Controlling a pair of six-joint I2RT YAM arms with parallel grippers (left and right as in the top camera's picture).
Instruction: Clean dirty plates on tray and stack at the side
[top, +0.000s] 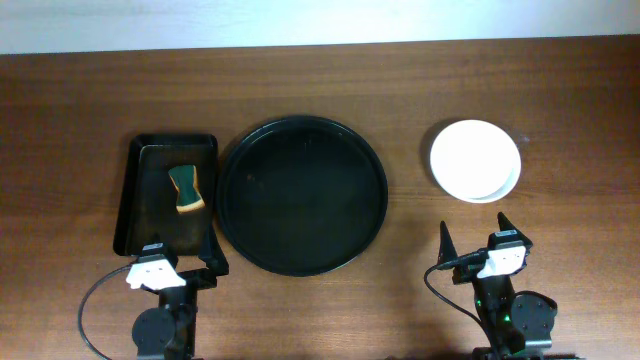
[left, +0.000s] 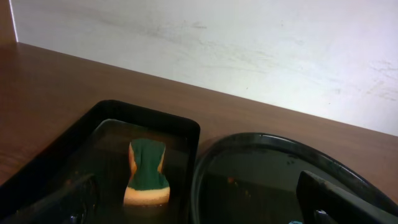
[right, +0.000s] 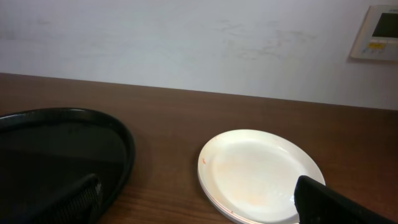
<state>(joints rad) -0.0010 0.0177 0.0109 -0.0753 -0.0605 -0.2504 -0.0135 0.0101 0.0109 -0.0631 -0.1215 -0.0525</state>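
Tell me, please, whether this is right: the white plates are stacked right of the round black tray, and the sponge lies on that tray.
Not quite: the overhead view shows the sponge in the rectangular black tray; the plates are as stated.

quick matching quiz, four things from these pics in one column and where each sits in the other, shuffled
Things:
1. sponge
2. round black tray
3. plates
4. rectangular black tray

Places:
A. far right in the overhead view, stacked
B. middle of the overhead view
C. far left in the overhead view, holding another item
D. lying inside a tray

Pairs: 1-D, 2-B, 3-A, 4-C
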